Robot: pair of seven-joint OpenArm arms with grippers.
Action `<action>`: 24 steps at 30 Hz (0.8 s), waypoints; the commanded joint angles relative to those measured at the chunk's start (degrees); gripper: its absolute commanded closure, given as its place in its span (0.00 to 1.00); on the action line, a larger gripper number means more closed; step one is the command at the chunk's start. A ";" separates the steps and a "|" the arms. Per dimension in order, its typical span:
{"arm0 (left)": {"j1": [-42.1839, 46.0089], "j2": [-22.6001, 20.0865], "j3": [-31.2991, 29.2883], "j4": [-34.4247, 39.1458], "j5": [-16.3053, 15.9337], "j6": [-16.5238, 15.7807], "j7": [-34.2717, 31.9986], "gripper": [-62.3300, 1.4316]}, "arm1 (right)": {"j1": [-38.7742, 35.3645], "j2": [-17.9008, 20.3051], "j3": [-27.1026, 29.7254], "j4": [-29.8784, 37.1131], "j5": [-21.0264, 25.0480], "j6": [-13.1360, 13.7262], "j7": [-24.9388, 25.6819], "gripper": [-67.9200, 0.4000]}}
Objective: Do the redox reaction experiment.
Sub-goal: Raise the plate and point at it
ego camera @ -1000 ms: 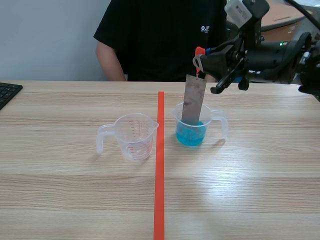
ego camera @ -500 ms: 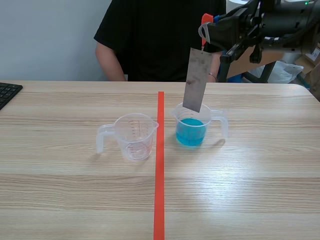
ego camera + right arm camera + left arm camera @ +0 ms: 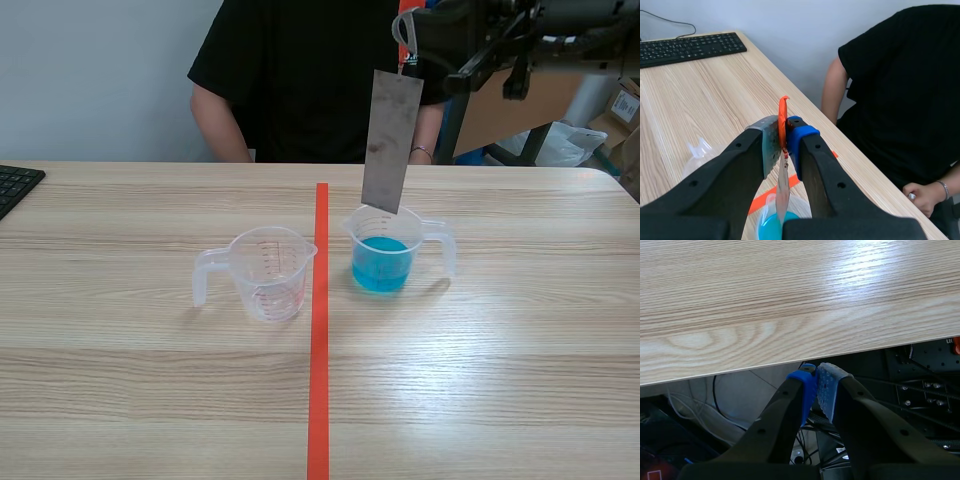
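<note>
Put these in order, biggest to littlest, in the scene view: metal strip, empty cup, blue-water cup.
1. Metal strip: longest.
2 and 3. Empty cup and blue-water cup: about alike. The empty one looks slightly bigger, but it sits nearer the camera, so I won't rank them.

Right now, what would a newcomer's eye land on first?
The grey metal strip hangs upright from the right tool by its orange tab, with its lower end at the rim of the cup of bright blue liquid. Left of the orange tape line stands an empty clear cup.
</note>
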 commanded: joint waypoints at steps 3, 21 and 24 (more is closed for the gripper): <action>0.02 -0.02 0.33 0.50 -0.15 -0.20 -0.50 0.90 | 1.31 0.61 1.29 0.76 1.01 0.39 0.15 0.97; 0.02 -1.38 0.31 0.50 0.09 -0.09 -0.63 0.90 | 1.31 0.61 1.31 0.76 1.01 0.39 0.17 0.97; 0.00 -3.52 0.31 0.52 0.07 -0.04 -2.56 0.90 | 1.31 0.61 1.31 0.76 1.01 0.39 0.17 0.97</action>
